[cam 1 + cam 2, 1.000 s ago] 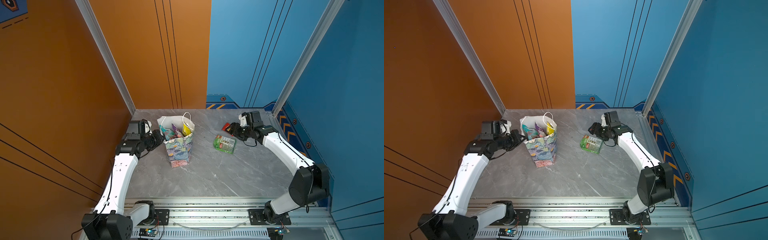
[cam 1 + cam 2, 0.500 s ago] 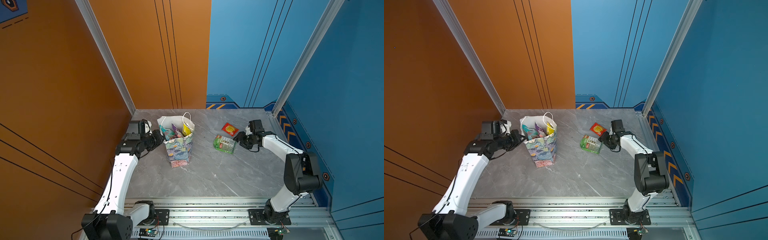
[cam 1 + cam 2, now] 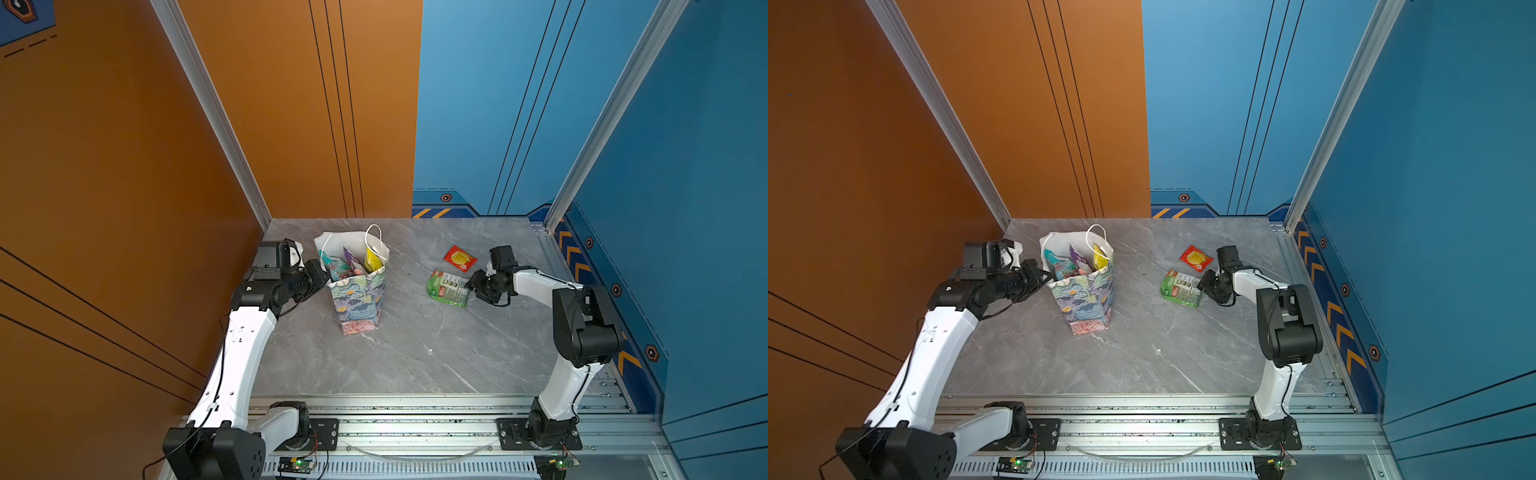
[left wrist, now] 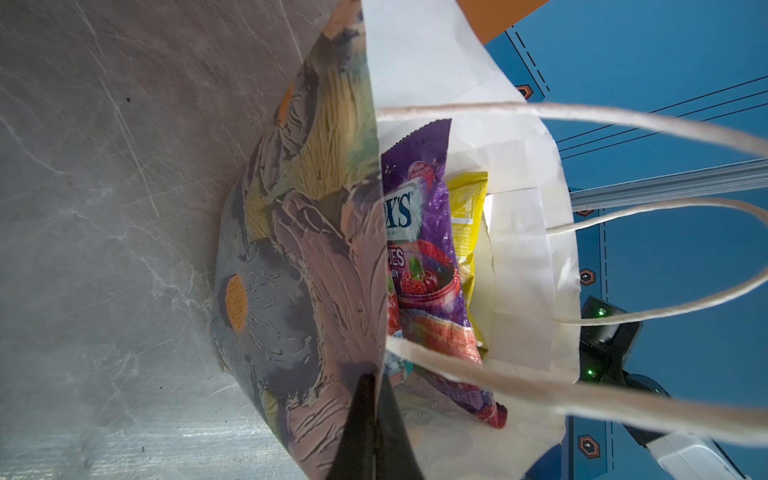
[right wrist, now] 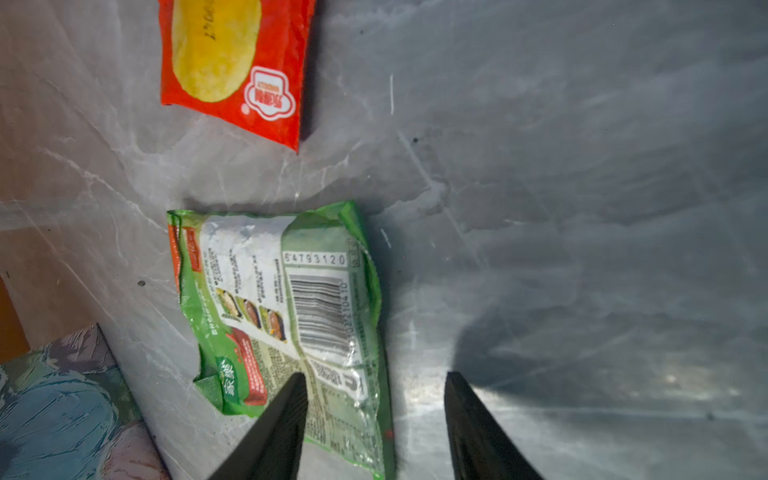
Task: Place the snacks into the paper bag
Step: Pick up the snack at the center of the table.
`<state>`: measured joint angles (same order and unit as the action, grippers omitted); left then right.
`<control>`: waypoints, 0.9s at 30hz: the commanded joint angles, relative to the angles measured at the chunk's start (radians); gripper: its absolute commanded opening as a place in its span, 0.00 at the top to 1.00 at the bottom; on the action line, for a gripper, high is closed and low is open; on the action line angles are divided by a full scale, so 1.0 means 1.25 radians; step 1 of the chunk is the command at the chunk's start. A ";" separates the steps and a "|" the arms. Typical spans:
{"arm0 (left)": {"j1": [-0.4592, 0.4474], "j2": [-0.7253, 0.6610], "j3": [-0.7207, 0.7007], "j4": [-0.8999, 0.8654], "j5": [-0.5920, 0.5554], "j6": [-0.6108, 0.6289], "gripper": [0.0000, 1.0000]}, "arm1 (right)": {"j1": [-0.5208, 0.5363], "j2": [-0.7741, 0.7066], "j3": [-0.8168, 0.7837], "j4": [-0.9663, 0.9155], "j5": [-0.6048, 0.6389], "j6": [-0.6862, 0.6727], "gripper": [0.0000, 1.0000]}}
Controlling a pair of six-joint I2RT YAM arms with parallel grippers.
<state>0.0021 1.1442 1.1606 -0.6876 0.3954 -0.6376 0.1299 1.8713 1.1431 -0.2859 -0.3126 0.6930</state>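
Right wrist view looks down on the green packet [image 5: 291,299], which lies back side up, barcode showing, on the grey marbled table [image 5: 582,166]. The right gripper [image 5: 376,376] has its jaws parted. One dark finger is over the packet's near end and the other is over bare table just beside the packet's edge, so nothing is grasped. The red packet [image 5: 232,70] lies flat near the green one without touching it.

In both top views these two packets sit right of centre in the frame, the red one higher up, toward the back wall. The right gripper meets the green packet's right end. The paper bag [image 3: 359,299] stands upright left of centre with its mouth open, well apart from the two loose packets. The left gripper [image 3: 322,270] reaches its rim from the left.

In the left wrist view its fingers [image 4: 365,436] are clenched on the rim of the bag's flowered wall. Inside stand a purple packet [image 4: 424,249] and, against it, a yellow packet [image 4: 467,220]. A teal packet [image 3: 334,266] shows at the left of the bag's mouth in a top view. White cord handles [image 4: 582,112] arch across the opening.
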 commanded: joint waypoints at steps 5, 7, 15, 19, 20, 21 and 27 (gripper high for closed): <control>0.006 -0.012 -0.004 0.004 0.024 -0.006 1.00 | 0.023 0.054 0.051 0.016 0.027 0.027 0.47; 0.006 -0.012 -0.004 0.003 0.025 -0.005 1.00 | 0.030 0.071 0.060 0.018 0.028 0.036 0.47; 0.009 -0.015 -0.002 0.001 0.027 -0.005 1.00 | 0.057 0.104 0.068 0.041 0.045 0.063 0.76; 0.011 -0.016 -0.004 0.002 0.026 -0.005 1.00 | 0.056 0.082 0.065 0.054 0.042 0.064 0.96; 0.011 -0.016 -0.004 0.002 0.027 -0.005 1.00 | 0.056 0.071 0.065 0.057 0.041 0.061 0.99; 0.012 -0.016 -0.004 0.001 0.027 -0.005 1.00 | 0.058 0.061 0.065 0.057 0.039 0.058 1.00; 0.012 -0.013 -0.004 0.001 0.027 -0.004 1.00 | 0.064 -0.010 0.080 0.047 0.008 0.055 1.00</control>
<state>0.0086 1.1442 1.1606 -0.6876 0.4015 -0.6376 0.1986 1.9381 1.2278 -0.2100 -0.2882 0.7673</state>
